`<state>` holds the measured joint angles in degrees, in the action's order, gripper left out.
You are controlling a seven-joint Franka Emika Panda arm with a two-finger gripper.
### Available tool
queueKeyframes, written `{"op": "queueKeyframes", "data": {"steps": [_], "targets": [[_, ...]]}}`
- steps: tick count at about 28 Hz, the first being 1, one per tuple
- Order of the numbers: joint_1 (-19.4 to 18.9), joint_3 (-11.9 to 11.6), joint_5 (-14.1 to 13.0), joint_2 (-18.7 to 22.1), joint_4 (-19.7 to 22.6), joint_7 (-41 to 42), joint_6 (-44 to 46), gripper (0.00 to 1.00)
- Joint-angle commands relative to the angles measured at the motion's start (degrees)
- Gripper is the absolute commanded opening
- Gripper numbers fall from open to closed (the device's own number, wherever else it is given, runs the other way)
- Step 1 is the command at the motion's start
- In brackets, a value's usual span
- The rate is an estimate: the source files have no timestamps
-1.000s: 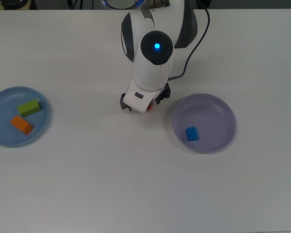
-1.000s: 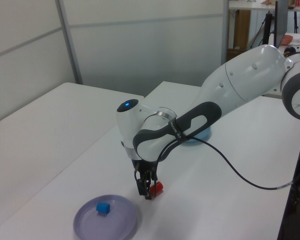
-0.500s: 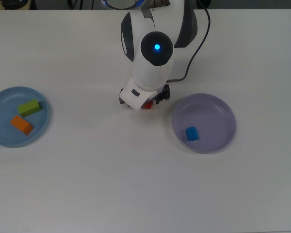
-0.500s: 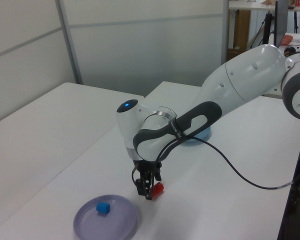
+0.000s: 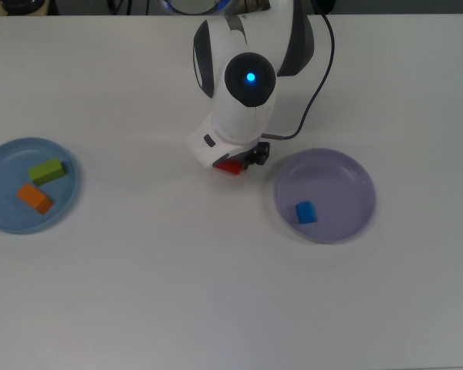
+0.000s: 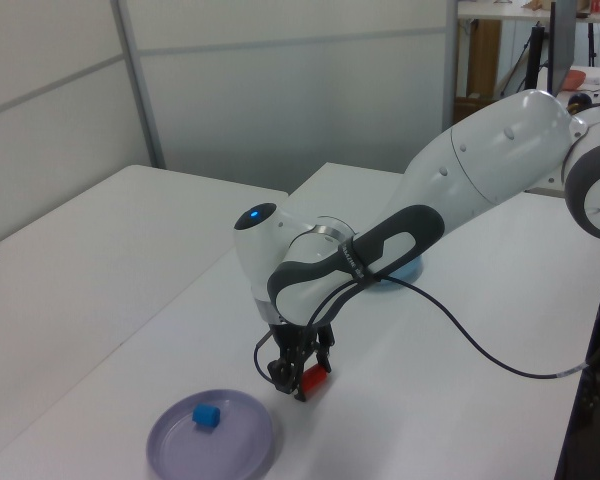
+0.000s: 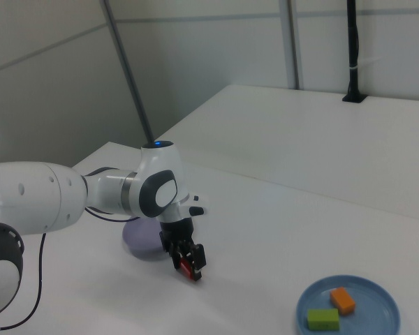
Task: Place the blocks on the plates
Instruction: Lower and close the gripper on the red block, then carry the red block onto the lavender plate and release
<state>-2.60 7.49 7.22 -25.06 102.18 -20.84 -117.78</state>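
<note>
My gripper [image 6: 302, 384] is closing around the red block [image 6: 314, 378], low over the table between the two plates. In the top view the red block [image 5: 231, 165] shows just below the arm's wrist, left of the lavender plate [image 5: 347, 179]. A blue cube [image 5: 305, 212] lies on that plate. At the top view's left, the light blue plate [image 5: 0, 216] holds the green block [image 5: 46, 170] and the orange block [image 5: 35, 198]. The right view shows the gripper [image 7: 188, 265] with the red block [image 7: 186, 268] between its dark fingers.
The arm's white body and its black cable [image 5: 309, 92] reach in from the top view's upper edge. In the left view the arm covers most of the light blue plate [image 6: 408, 267]. Plain white table [image 5: 177, 293] lies in front of both plates.
The wrist has turned and drawn back toward the top view's upper edge. More of the red block now shows under it. The plates and the other blocks have not moved.
</note>
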Motion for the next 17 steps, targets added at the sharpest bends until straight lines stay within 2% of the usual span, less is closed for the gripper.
{"op": "queueKeyframes", "data": {"steps": [1, 4, 10, 17], "targets": [[-0.4, -0.3, 0.0, 1.3, 1.4, -1.5, 0.4, 0.06], [-0.2, -0.5, 0.0, 1.5, 1.1, -1.2, 0.4, 0.01], [1.0, -0.7, 0.0, 4.8, 0.6, 2.2, 1.1, 0.01], [-0.6, 0.2, 0.4, 4.8, -2.8, 8.3, 0.9, 0.02]]}}
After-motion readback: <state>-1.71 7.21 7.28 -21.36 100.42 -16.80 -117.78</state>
